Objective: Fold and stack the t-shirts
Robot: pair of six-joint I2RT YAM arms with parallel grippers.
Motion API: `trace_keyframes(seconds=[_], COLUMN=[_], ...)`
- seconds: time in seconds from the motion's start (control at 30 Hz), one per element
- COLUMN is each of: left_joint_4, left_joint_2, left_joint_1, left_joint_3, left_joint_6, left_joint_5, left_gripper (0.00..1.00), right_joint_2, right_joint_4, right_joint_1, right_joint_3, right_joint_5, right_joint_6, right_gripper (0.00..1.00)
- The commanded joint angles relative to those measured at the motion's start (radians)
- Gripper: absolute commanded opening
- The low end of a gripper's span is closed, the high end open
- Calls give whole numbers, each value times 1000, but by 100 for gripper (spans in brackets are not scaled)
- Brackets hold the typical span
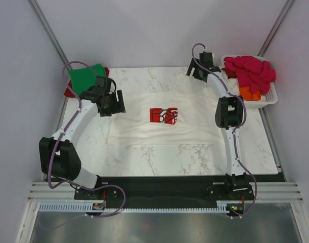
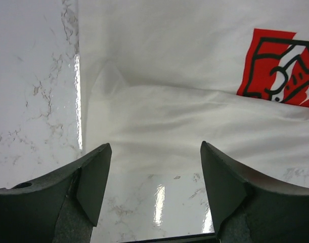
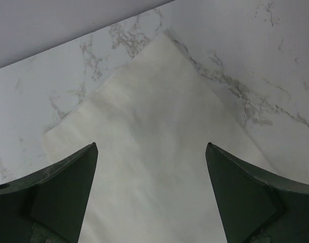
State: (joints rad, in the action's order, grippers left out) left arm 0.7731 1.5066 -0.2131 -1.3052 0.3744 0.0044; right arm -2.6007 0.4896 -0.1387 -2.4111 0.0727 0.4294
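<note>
Green t-shirt (image 1: 86,76) at far-left corner of table (image 1: 194,152). White t-shirt (image 1: 139,119), red print, spread mid-table. Left claw (image 2: 154,152) apart, empty; only left wrist shows the shirt's raised fold. Right claw (image 3: 151,152) apart over flat white corner. Only top shows magenta t-shirt (image 1: 250,68), orange t-shirt (image 1: 251,94) in basket (image 1: 270,98).
</note>
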Motion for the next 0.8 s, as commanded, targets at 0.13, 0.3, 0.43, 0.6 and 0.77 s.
trace_keyframes(seconds=[0.13,0.3,0.43,0.6,0.77], left_joint_4=[-66,-69,-67,-69,-69], left_joint_2=[-91,-100,-106,-111,-105], left_joint_1=[-20,-35,-40,-57,-57], left_joint_3=[104,115,123,127,124], left_joint_6=[-65,-66,-66,-69,-72], left_joint_5=[-40,-23,-27,-38,-37], left_gripper=[78,78,78,78,78], right_joint_2=[-90,-121,-176,-252,-217], right_joint_4=[-209,-267,-304,-310,-287], right_joint_1=[1,-2,-15,-24,-39], right_joint_3=[-92,-83,-127,-184,-138], right_joint_5=[179,188,213,196,171], right_joint_6=[-11,-24,-34,-24,-32], right_gripper=[96,96,96,92,68])
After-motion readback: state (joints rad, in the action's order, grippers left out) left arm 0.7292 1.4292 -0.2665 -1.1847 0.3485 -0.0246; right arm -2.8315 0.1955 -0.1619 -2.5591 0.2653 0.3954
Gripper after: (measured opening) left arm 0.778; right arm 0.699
